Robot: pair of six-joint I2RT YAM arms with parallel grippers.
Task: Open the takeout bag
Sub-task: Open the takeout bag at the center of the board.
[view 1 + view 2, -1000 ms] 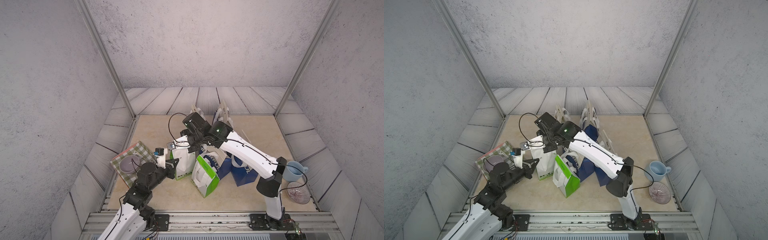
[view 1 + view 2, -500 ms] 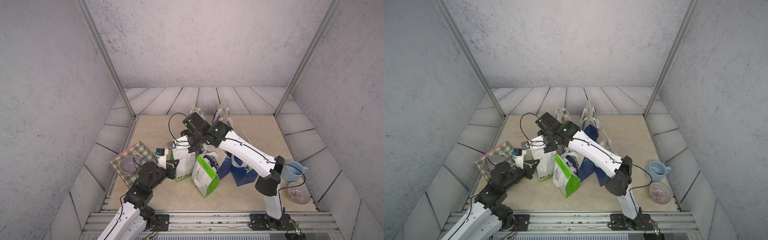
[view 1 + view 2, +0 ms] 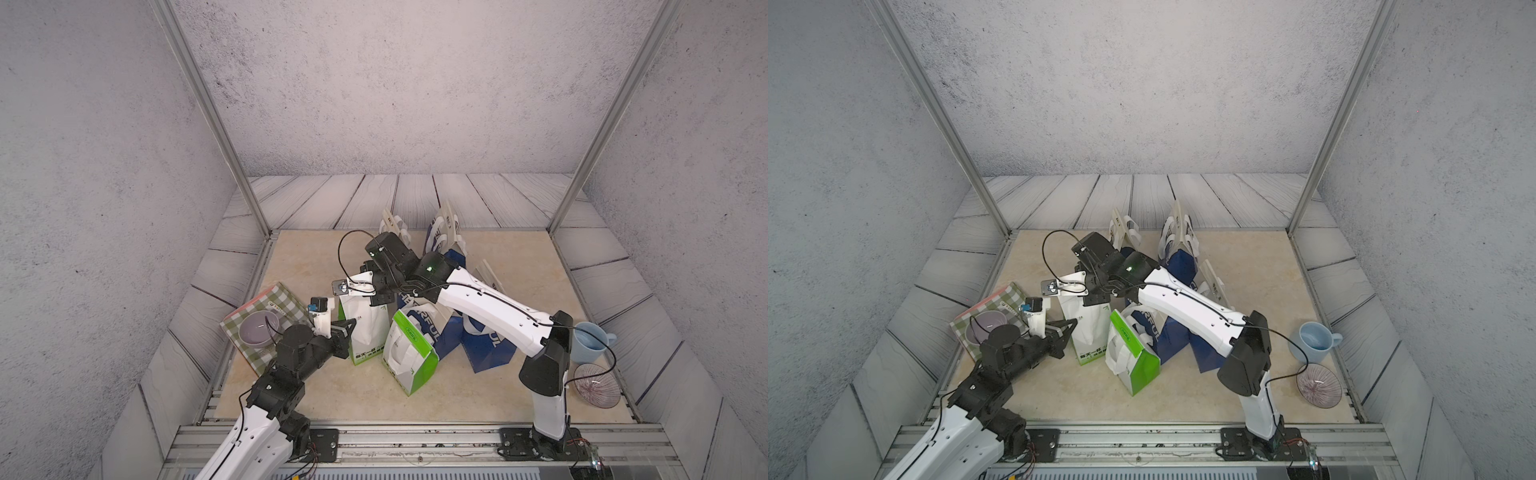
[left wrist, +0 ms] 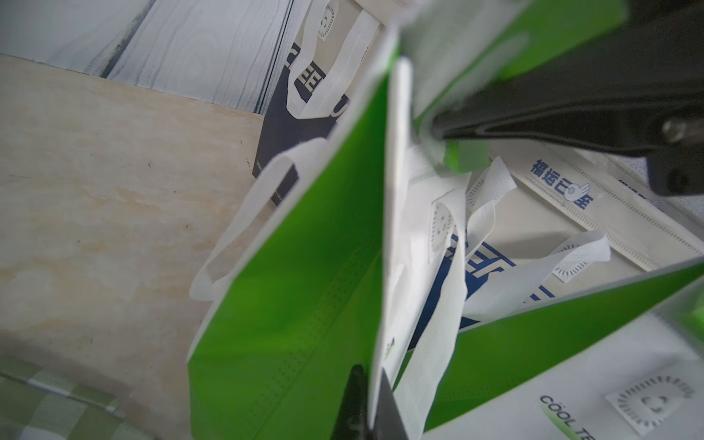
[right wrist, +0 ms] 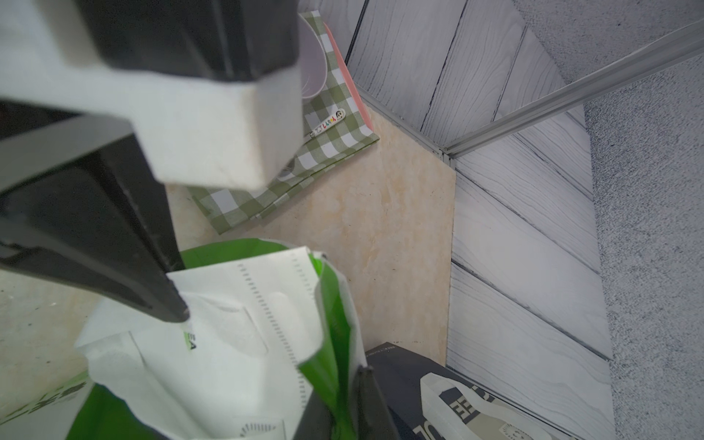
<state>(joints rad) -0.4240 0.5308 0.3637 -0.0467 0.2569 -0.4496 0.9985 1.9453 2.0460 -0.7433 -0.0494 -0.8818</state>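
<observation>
At 9 o'clock on the takeout bag, our left end effector clamps the rim; whether the right end effector grips, we cannot tell; we should spread gently.

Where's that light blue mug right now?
In both top views the mug sits near the table's right edge, just behind the glass bowl and beside the right arm.

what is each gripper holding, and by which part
Left gripper pinches the green-and-white fabric takeout bag by its white panel's upper edge. Right gripper is at its rim; grip unclear.
</observation>
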